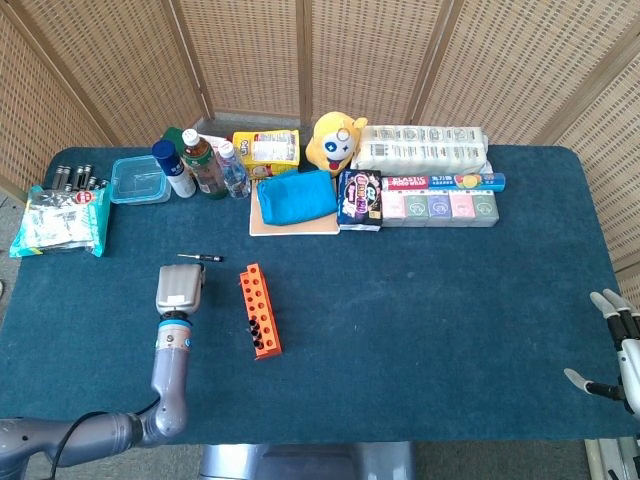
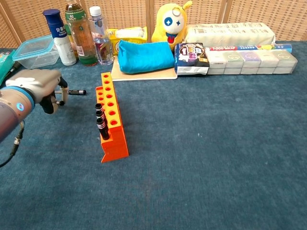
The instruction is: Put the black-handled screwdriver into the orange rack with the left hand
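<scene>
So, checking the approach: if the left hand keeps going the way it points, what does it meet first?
Most likely the black-handled screwdriver, lying just beyond the left hand; depth there is hard to judge.

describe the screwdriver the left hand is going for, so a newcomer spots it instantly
Start at the orange rack standing left of centre on the blue table. Just beyond its far end and to the left, a small screwdriver lies flat on the cloth, right ahead of the left hand. It is the only loose tool; the other black-handled ones stand in the rack's holes.

Your black-handled screwdriver [image 1: 201, 257] lies flat, just beyond the orange rack [image 1: 259, 310], which already holds three.
</scene>
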